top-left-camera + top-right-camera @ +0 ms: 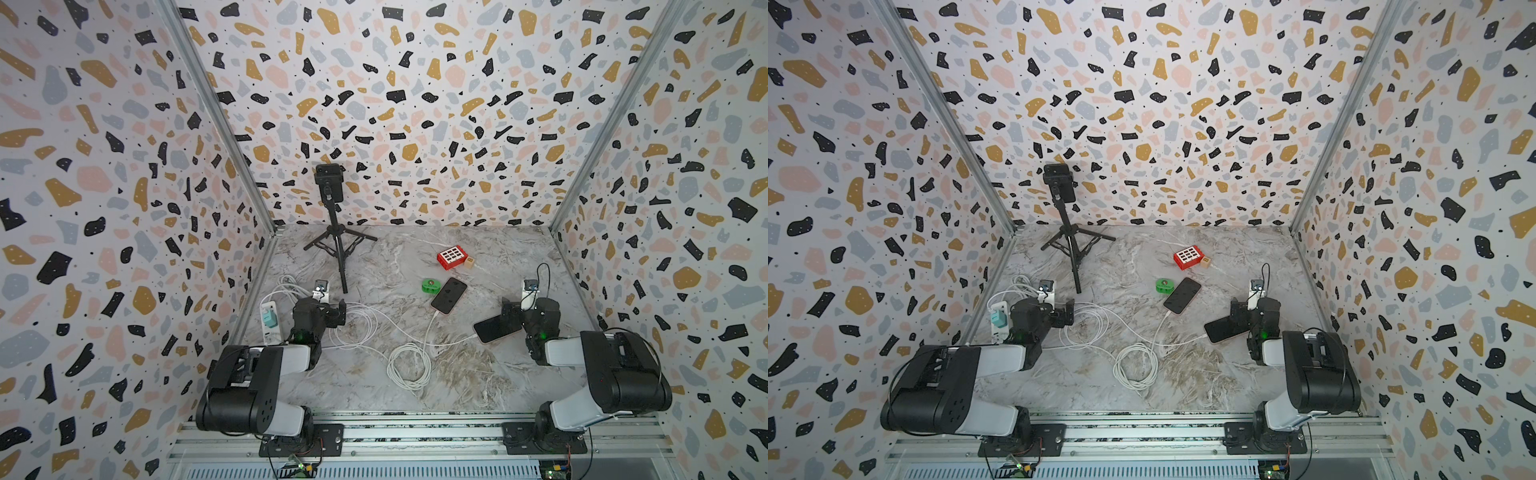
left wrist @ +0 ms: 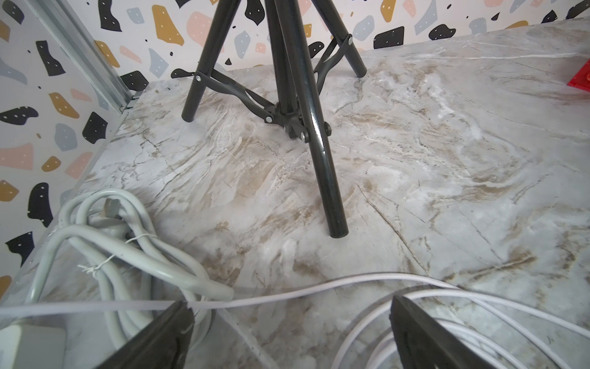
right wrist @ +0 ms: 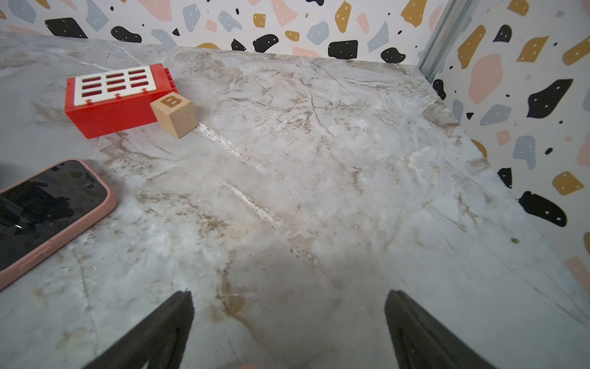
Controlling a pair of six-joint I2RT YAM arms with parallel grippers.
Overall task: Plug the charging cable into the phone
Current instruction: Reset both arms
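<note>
two pink-cased phones lie flat, screens up, on the marble table (image 1: 478, 386). the middle phone (image 1: 449, 295) has its long axis on a diagonal, far end toward the red block (image 1: 452, 257), and a white charging cable (image 1: 428, 328) meets its near short edge. the side phone (image 1: 494, 329) lies more crosswise, partly under the right arm, with a second cable (image 1: 453, 342) reaching its free end; whether either plug is seated is too small to tell. the left gripper (image 2: 290, 306) is spread wide above cable loops, holding nothing, and the right gripper (image 3: 289, 294) is equally wide and empty.
</note>
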